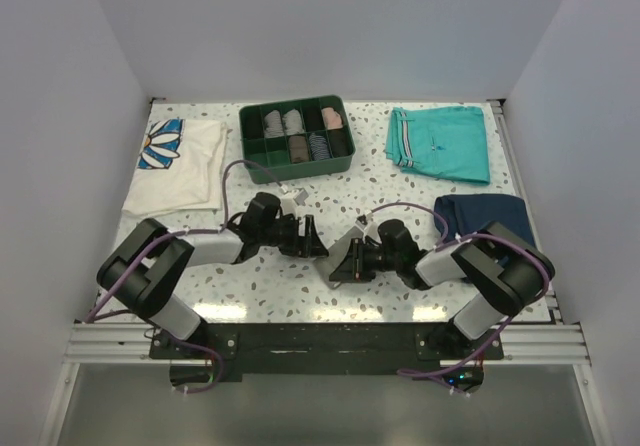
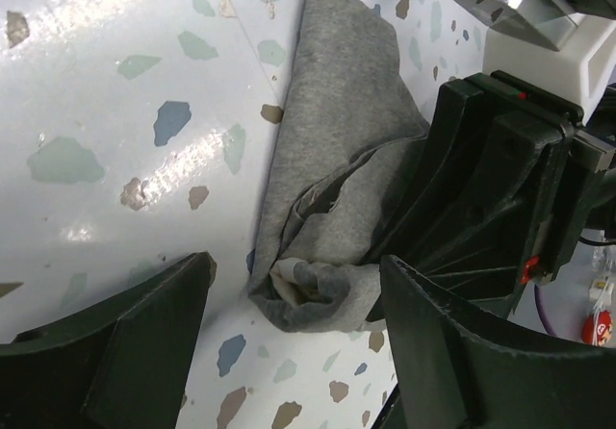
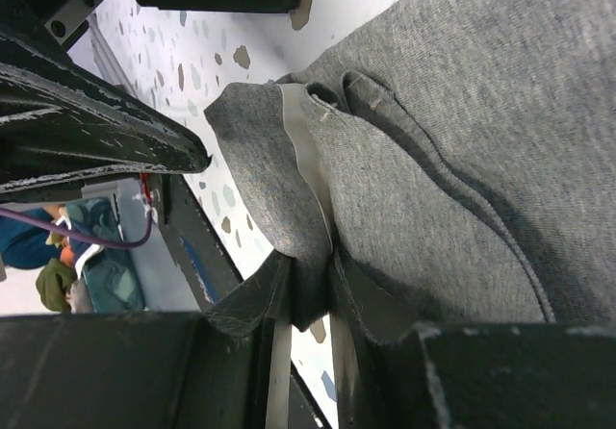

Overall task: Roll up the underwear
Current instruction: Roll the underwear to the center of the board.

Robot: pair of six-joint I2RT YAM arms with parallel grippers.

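I've got the underwear flat on the table, middle of the scene, near side of the green tray, right between the two hands. It's grey cloth, long and narrow in the left wrist view, and one end is bunched into a loose fold with a pale strip showing inside.

My left hand is wide open. Its two fingers stand on either side of that bunched end and nothing is clamped. I can't tell whether either finger touches the cloth.

My right hand is nearly closed and is pinching a fold of the underwear. In the right wrist view, both pads press a ridge of grey cloth and the pale strip between them. The rest of the garment spreads flat past the pinch.

The two hands face each other, tips close together over the garment.

The tray is at the far centre, with small rolled items in its compartments. The teal shorts are far right. A navy garment lies nearer on the right, partly behind the right arm. A white shirt with a daisy print is far left.
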